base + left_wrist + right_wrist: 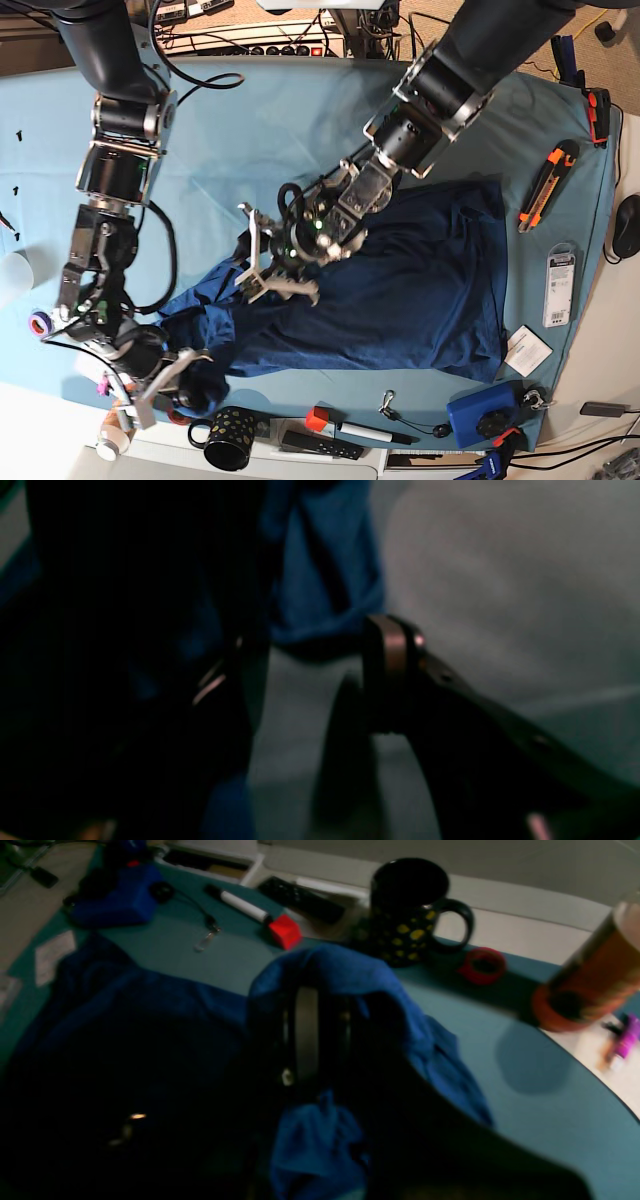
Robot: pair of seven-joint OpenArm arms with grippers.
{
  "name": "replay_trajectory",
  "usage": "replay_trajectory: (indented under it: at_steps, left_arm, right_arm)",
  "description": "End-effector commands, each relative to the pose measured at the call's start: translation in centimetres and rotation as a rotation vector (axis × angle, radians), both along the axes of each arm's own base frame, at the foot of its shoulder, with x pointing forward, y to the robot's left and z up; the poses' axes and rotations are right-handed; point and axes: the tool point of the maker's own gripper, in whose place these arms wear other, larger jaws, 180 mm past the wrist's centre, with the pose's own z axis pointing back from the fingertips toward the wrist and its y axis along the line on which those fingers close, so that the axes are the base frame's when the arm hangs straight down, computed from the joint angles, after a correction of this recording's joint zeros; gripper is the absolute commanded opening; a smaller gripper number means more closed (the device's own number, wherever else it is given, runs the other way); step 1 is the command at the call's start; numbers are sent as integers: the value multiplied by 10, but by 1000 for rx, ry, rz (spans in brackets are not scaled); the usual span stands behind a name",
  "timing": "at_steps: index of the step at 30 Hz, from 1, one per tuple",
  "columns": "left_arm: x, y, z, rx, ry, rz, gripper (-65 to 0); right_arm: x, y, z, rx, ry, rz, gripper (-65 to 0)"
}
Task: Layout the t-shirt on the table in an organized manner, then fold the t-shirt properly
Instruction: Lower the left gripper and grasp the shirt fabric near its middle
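Teal cloth covers the table, and clutter lines its near rim. The t-shirt lies spread across the centre and toward 4 o'clock in the base view, its 8 o'clock corner drawn into a bunched tail. The right gripper is clamped together on that tail; the right wrist view shows fabric draped over the fingers. The left gripper hovers over the shirt's 9 o'clock edge with its jaws standing apart, nothing between them. Risk 1: the held tail sits just beside the spotted mug at 6 o'clock; a sweeping pull toward that rim could drag fabric against the mug, the marker or the red block and shift them. Risk 2: if the left gripper closes low, it may pinch the teal cloth together with the shirt and wrinkle the surface. Risk 3: a single-corner pull may twist the garment rather than flatten it. Limits of view: the left wrist view is dark and blurred, so contact between fingers and fabric cannot be confirmed. Sleeves and collar cannot be told apart in the folds. The orange bottle is cut off.
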Motion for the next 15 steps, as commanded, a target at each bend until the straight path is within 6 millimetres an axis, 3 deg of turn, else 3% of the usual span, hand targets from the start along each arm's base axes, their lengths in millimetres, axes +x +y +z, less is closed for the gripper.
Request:
replay_trajectory:
  at_steps: [1,7,15]
  left_arm:
    - [11,-17,34,-64,-65,-19,-351]
    - [8,-18,31,-65,-55,-21,-315]
    - [-7,-20,20,-110,-28,-19,-315]
  right_arm:
    - [8,3,31,25,-89,7,-650]
    - [9,16,34,52,-99,24,-650]
    - [13,10,39,11,-114,2,-650]
